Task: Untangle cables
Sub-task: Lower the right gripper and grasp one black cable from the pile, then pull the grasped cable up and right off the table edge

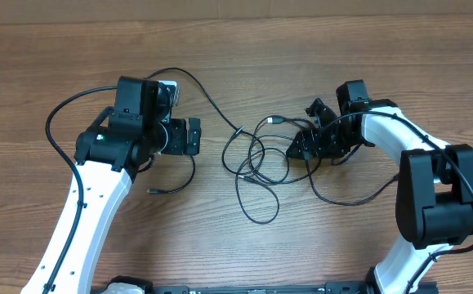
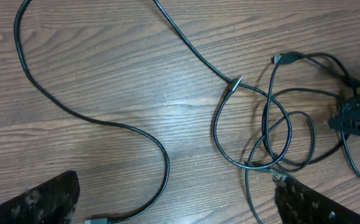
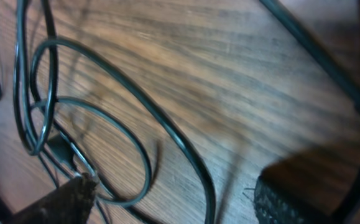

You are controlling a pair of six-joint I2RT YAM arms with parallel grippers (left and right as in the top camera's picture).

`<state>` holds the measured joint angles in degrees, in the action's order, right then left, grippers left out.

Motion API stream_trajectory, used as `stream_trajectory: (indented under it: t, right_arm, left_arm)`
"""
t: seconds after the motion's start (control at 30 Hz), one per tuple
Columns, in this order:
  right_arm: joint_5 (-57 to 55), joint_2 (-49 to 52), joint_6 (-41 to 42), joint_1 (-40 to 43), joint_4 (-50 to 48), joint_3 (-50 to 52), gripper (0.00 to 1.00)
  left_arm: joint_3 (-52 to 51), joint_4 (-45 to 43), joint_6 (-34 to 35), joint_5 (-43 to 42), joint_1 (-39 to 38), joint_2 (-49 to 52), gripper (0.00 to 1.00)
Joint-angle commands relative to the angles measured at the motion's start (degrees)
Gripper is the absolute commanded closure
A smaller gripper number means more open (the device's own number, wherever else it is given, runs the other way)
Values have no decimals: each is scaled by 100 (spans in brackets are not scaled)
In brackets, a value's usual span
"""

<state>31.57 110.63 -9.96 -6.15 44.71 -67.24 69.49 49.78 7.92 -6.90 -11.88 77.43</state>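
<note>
The cables (image 1: pixel 256 159) are thin black cords lying in overlapping loops on the wooden table between my two grippers. One cord runs from the loops under a plug end (image 2: pixel 235 81) up to the far left. Another cord curves down to a plug end (image 2: pixel 96 220) that lies on the table, well below my left gripper (image 2: pixel 176 208). My left gripper (image 1: pixel 183 137) is open and empty, left of the loops. My right gripper (image 1: pixel 308 147) is open, low over the right side of the loops. In the right wrist view a cord (image 3: pixel 186 155) passes between its fingers (image 3: pixel 173 199), not gripped.
A small white part of the wrist camera shows behind the left gripper. A loose plug end (image 1: pixel 275 120) lies at the far side of the loops. Each arm's own thicker black wire arcs beside it. Bare wood surrounds the loops.
</note>
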Motion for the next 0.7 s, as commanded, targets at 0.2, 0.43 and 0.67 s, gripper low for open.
stream_trajectory:
  t: [0.2, 0.43, 0.67]
  right_arm:
    - [-46, 52, 317, -37, -297, 129, 77]
    - [-192, 13, 195, 22, 767, -601, 96]
    - [-262, -459, -107, 11, 3088, -3318, 96]
  left_arm:
    - [39, 192, -20, -63, 24, 46, 0]
    - [39, 11, -22, -22, 24, 46, 0]
    - [39, 98, -22, -22, 24, 46, 0]
